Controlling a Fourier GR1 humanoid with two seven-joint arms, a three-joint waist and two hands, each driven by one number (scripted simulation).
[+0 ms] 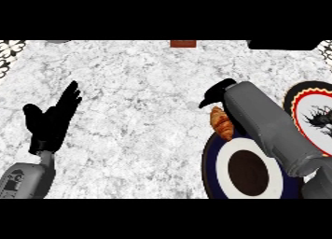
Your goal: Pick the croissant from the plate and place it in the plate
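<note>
Right hand (216, 94), mostly hidden behind its forearm, finger state unclear, hovered just beyond the croissant (222, 123) on the near plate's (213, 163) far-left rim; second plate (300, 95) right; left hand (53, 119) open, resting left over the table (141, 93).

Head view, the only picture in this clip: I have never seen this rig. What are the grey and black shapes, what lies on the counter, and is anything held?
The camera sits at the robot's head and looks steeply down at a white speckled marble counter. The grey tubes are its forearms, each ending in a black hand.

The left hand shows at the picture's left, open, fingers up, resting and holding nothing.

The right hand is mostly hidden behind its own forearm, so I cannot tell whether it is open or shut. It sits right at the golden-brown croissant.

The croissant lies at the upper rim of a round dark-blue plate with a white ring and dark centre. Further right is a second round plate with a red ring and a black drawing.
</note>
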